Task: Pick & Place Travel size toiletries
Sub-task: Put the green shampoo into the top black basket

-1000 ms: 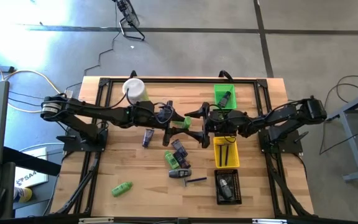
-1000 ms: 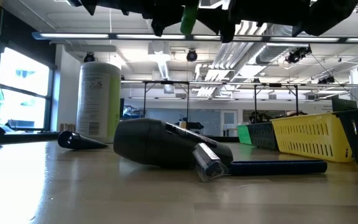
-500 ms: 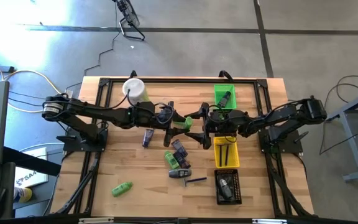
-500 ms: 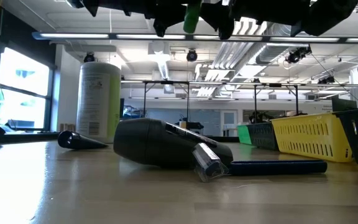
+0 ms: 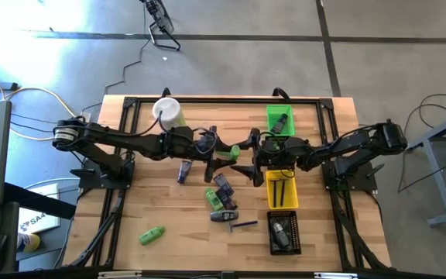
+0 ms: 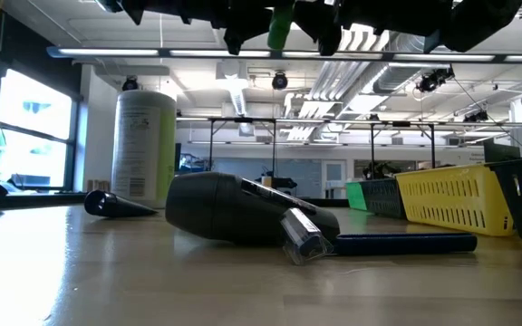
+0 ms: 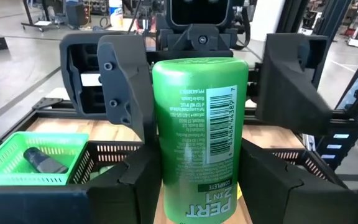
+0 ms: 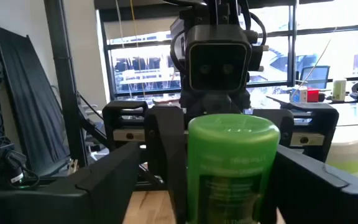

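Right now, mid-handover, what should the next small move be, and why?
Probably close the right tool on the green bottle. The left tool holds it above the table, and the right tool's fingers flank its free end with gaps either side, so no second grip yet.

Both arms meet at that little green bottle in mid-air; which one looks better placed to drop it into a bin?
Probably the right gripper: its open fingers flank the green bottle held by the left gripper, and the green bin stands on the right arm's side.

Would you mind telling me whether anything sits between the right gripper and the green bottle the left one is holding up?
Nothing visible does: the green bottle in the left gripper already sits between the right gripper's open fingers.
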Motion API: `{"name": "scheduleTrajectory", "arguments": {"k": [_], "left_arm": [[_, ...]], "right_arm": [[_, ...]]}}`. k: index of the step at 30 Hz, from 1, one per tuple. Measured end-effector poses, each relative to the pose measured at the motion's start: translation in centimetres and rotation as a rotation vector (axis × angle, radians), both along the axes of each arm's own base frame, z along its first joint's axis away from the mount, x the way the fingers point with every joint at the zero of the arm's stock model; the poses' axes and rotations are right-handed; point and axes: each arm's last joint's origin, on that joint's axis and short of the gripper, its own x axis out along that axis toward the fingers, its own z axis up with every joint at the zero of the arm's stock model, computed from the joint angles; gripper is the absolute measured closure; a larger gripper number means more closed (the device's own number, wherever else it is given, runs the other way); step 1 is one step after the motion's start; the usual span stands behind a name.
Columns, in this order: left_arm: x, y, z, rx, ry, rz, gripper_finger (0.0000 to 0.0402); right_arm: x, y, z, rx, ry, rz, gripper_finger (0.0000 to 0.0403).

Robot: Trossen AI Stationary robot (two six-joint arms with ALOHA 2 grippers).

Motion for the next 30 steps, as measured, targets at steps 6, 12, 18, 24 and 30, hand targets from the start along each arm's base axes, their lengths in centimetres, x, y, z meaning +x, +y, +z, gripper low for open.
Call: {"name": "scheduleTrajectory", "arguments": {"k": [6, 12, 18, 24, 30], "left_arm": [[0.00, 0.00, -0.02, 0.000, 0.002, 0.000, 0.0226], [0.00, -0.03, -0.01, 0.000, 0.001, -0.004, 0.0226], [0.00, -0.03, -0.02, 0.004, 0.001, -0.003, 0.0227], [-0.01, -0.01, -0.01, 0.005, 0.002, -0.001, 0.0227], [-0.01, -0.01, -0.04, 0.005, 0.004, 0.000, 0.0227]], "right_arm": [[0.00, -0.03, -0.01, -0.001, 0.001, -0.003, 0.0154], [0.01, -0.02, -0.02, -0.023, 0.001, -0.009, 0.0198], [0.01, -0.04, -0.02, -0.023, 0.001, -0.014, 0.0238], [0.01, -0.03, -0.03, -0.036, 0.001, -0.015, 0.0239], [0.02, -0.03, -0.06, -0.038, 0.005, -0.014, 0.0240]]}}
